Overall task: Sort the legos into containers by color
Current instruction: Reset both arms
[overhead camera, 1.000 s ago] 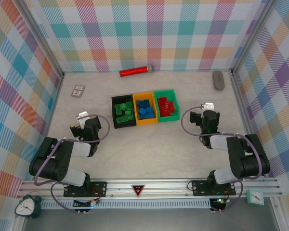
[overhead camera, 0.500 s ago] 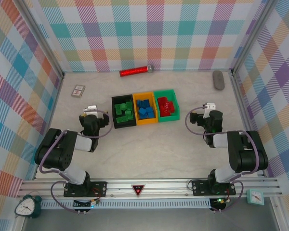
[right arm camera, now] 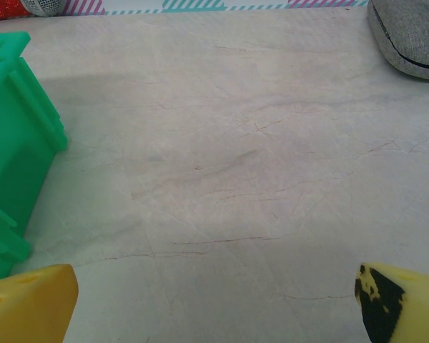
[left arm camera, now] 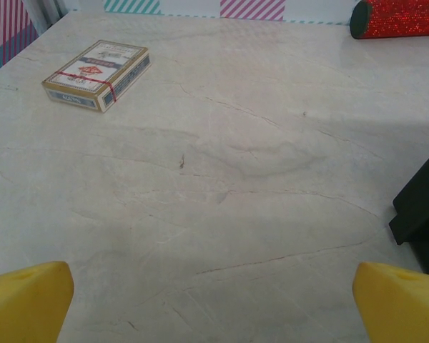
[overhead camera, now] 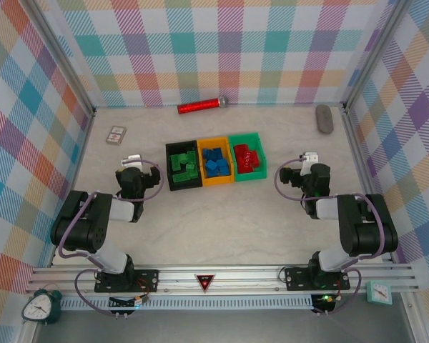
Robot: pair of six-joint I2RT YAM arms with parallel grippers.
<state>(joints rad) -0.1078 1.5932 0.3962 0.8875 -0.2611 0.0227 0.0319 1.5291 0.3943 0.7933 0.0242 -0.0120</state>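
Found every brick binned: green legos in the black bin, blue legos in the orange bin, red legos in the green bin. Saw the left gripper and right gripper splayed wide, holding nothing (low over the table, either side of the row). Judged the main risk a careless sweep inward, clipping a wall and spilling sorted bricks.

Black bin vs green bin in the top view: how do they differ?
The black bin sits at the row's left end; the green bin at the right end. The black bin holds green bricks; the green bin holds red bricks. Both are open-topped and flank the orange-yellow bin.
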